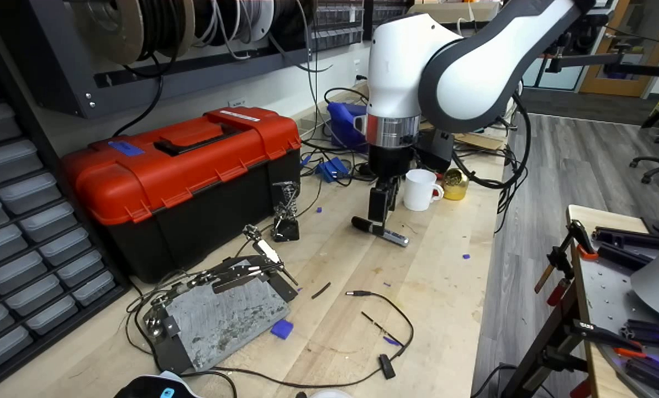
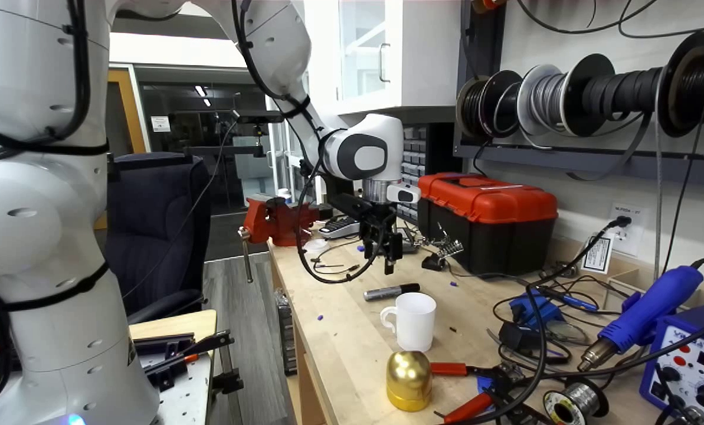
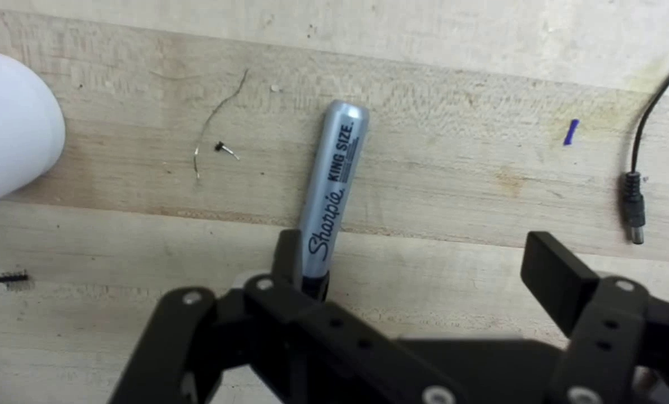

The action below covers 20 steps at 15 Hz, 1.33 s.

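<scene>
Since the wrist view sits closest, we start there: one gripper (image 3: 418, 261), its two fingers (image 3: 287, 255) spread wide, tabletop (image 3: 424, 185) showing between them. We count one grey Sharpie marker (image 3: 332, 185) lying on the tabletop, its dark end partly hidden by one finger. Also one white mug (image 3: 14, 126) cut off at the left edge, one short black strip (image 3: 12, 277) below it, one purple scrap (image 3: 571, 132) and one cable plug (image 3: 634, 205) off to the right.

In an exterior view, we tally one red-and-black toolbox (image 1: 191, 190), one grey plate (image 1: 227, 315) and one blue chunk (image 1: 281, 329) just beside the plate. Gripper overlaps the marker from this angle, so we can't judge contact here. We mark the mug as upright, between the marker and one gold container (image 1: 454, 188).

In an exterior view, we see tabletop between the gripper and the marker, so we tag them as apart. More counts for us: one red vise (image 2: 281, 219), one office chair (image 2: 148, 212), one blue hot-air gun (image 2: 652, 313), one solder spool (image 2: 580, 400), two red handles (image 2: 449, 369).
</scene>
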Motion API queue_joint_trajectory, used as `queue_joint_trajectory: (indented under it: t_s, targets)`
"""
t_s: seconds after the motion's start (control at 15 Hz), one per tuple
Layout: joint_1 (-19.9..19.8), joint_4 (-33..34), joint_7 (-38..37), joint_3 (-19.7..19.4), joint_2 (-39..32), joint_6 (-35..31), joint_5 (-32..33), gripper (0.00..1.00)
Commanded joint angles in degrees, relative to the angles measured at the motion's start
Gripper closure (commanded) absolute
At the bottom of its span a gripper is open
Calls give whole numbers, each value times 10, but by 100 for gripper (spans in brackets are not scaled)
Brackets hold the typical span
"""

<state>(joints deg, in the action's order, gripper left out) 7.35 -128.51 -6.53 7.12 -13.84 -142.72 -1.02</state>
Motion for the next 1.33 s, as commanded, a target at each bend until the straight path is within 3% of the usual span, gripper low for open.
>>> queue_joint_trajectory:
  t_s: [0.0, 0.27, 0.8, 1.27]
  targets:
    - [-1, 27, -18, -9, -3, 48, -11, 0]
    - [0, 56, -42, -23, -11, 84, -3, 0]
    - [2, 141, -53, -27, -91, 85, -15, 0]
    - [4, 134, -58, -35, -117, 72, -9, 0]
